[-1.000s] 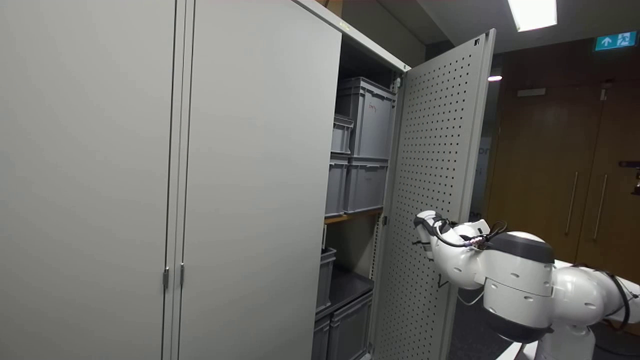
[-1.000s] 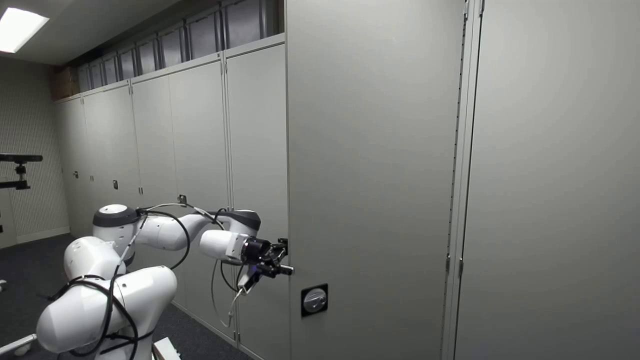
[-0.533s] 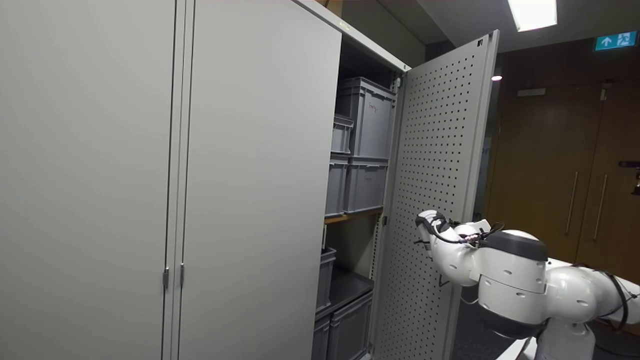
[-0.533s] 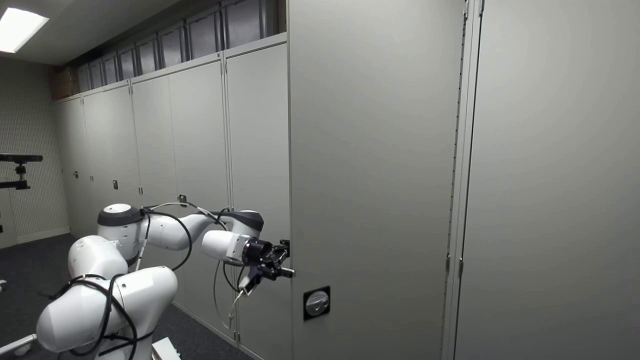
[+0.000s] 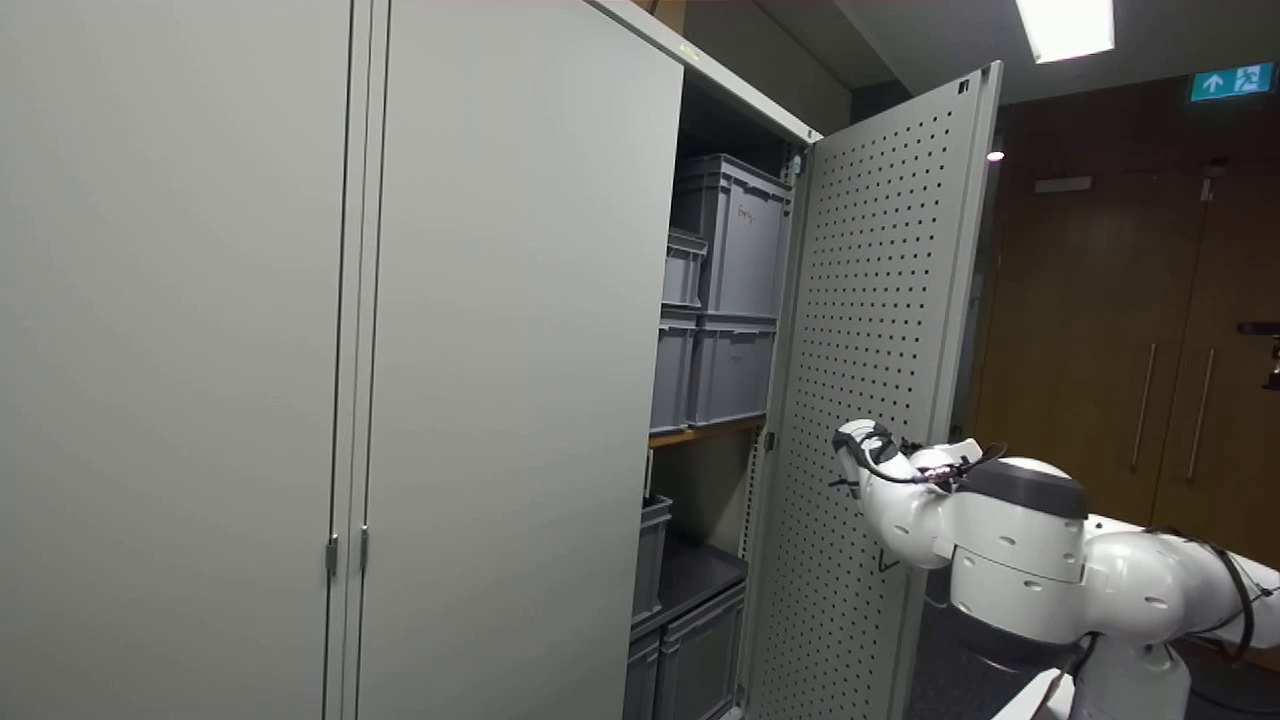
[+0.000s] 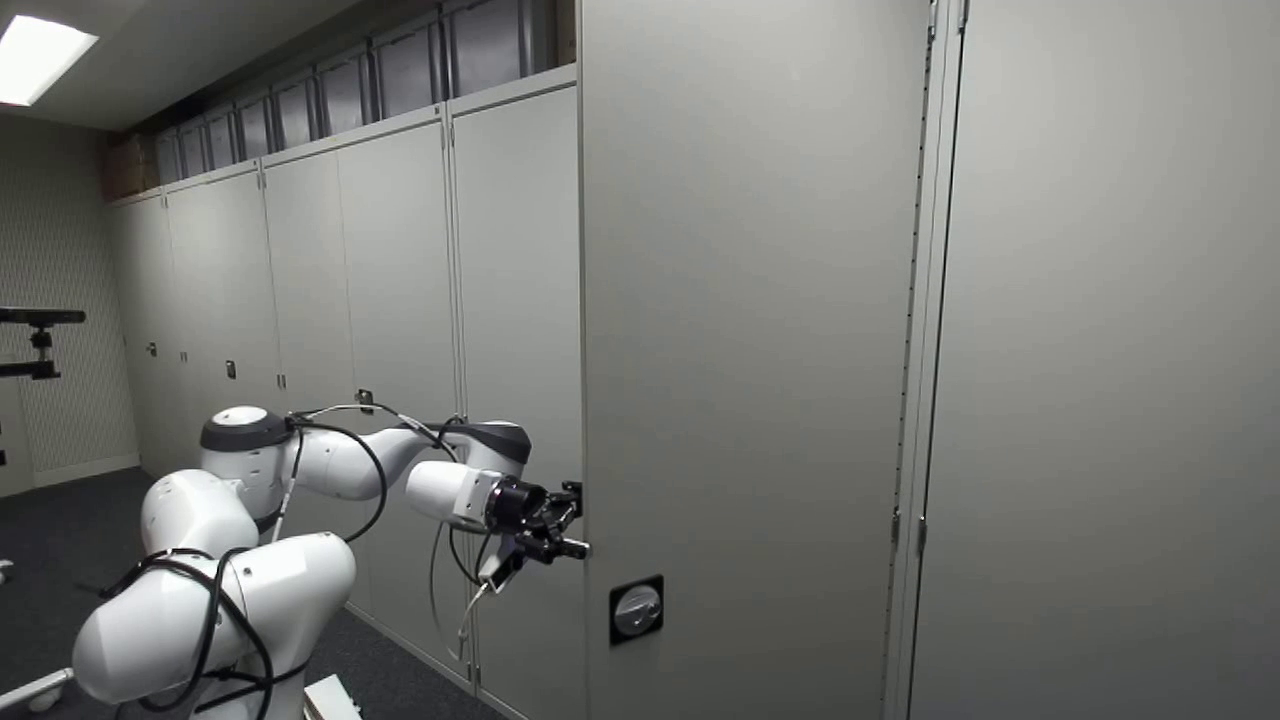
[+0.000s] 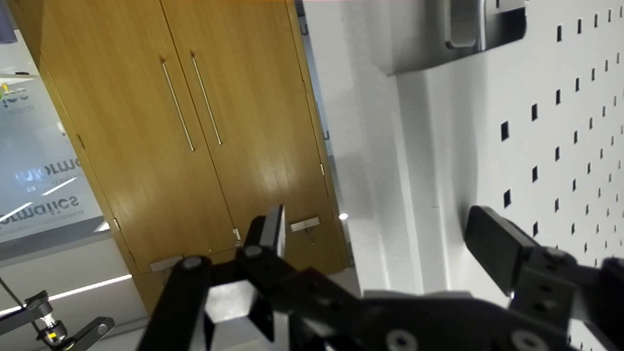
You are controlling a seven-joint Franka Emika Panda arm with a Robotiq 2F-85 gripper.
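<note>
A tall grey cabinet door stands open, its perforated inner face showing in an exterior view. Its plain outer face with a round handle shows in an exterior view. My gripper is at the door's free edge, a little above the handle height. In the wrist view my gripper is open, with the folded door edge between its fingers. The right finger is close to or touching the perforated inner face. The left finger is apart from the door. A metal latch part sits in a recess at the top.
Grey bins stand on shelves inside the cabinet. Closed cabinet doors adjoin it, and more cabinets line the wall. Wooden double doors are behind. A camera on a stand is at the side.
The cabinet door has swung slightly wider open, its free edge and handle shifting right in an exterior view. The arm and gripper have moved a little along with it.
</note>
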